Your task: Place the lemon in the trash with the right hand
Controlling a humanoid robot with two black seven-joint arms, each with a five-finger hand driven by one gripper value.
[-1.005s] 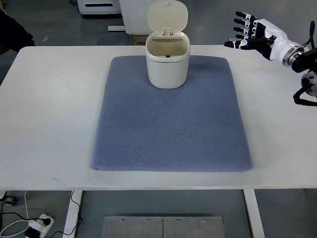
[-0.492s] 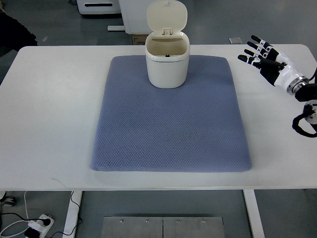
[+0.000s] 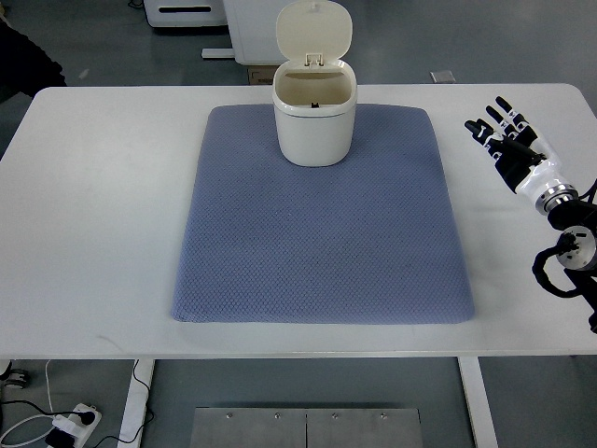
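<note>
Table [image 3: 93, 205] was white and wide, with a blue-grey mat [image 3: 322, 233] lying flat across its middle; a small cream trash bin [image 3: 314, 121] stood on the far part of the mat, close to the mat's back edge; the bin's lid [image 3: 314, 30] was flipped up and stood tall behind the opening, so the inside of the bin showed; the inside looked pale and mostly bare, with only a small dark spot at the front rim, and no lemon could be seen in it from this view; no lemon showed on the mat or on the table either, so where the lemon was could not be told. The right hand [image 3: 508, 140] was over the right side of the table, well apart from the bin and off to the right of the mat; its black and white fingers [image 3: 504, 105] were stretched out and spread, pointing toward the far edge of the table, and they held nothing; its arm came in from the right edge, with dark cables looping near the wrist; a dark shape showed at the top left corner past the table; under the near edge of the table, a power strip [image 3: 70, 422] with cords lay on the floor.
</note>
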